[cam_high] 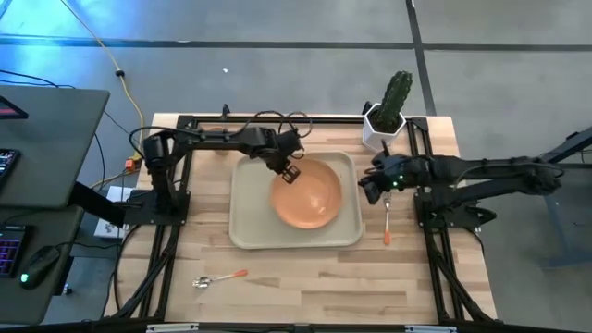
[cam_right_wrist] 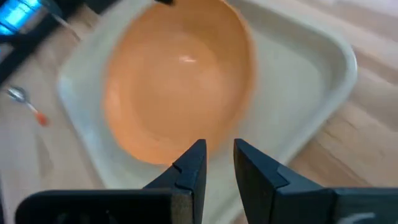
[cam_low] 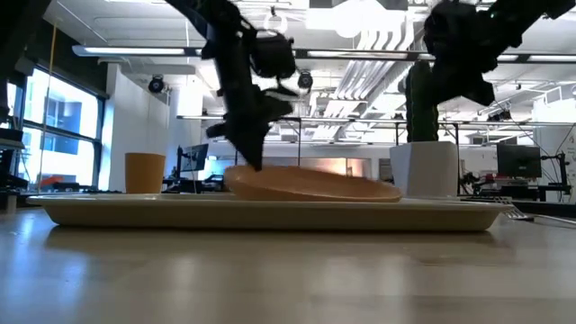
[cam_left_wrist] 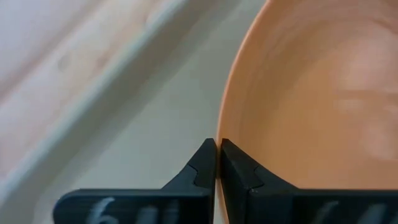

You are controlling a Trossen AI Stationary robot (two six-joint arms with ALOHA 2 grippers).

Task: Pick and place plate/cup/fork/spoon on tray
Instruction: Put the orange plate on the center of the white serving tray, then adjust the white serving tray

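Note:
The orange plate (cam_high: 310, 196) lies in the cream tray (cam_high: 248, 217) and also shows in the right wrist view (cam_right_wrist: 180, 81). My left gripper (cam_high: 289, 173) is shut on the plate's far-left rim. My right gripper (cam_high: 368, 188) hovers open and empty over the tray's right rim (cam_right_wrist: 336, 68). The fork (cam_high: 387, 222) lies on the table right of the tray. The spoon (cam_high: 218, 278) lies near the front left. The orange cup (cam_low: 144, 173) stands upright beyond the tray in the low view; the high view barely shows it. My left gripper pinches the plate's rim (cam_left_wrist: 219, 127) between its two fingers, at the plate's far-left side. The fingers slant down from the far left (cam_low: 252, 135). The held side of the plate sits a little raised (cam_low: 236, 175), and the opposite side rests on the tray (cam_low: 387, 192).
A white hexagonal pot with a cactus (cam_high: 387, 118) stands at the far right, just behind my right arm. Black frame rails (cam_high: 435, 250) run along both sides of the table. Bare wood lies in front of the tray (cam_high: 314, 277).

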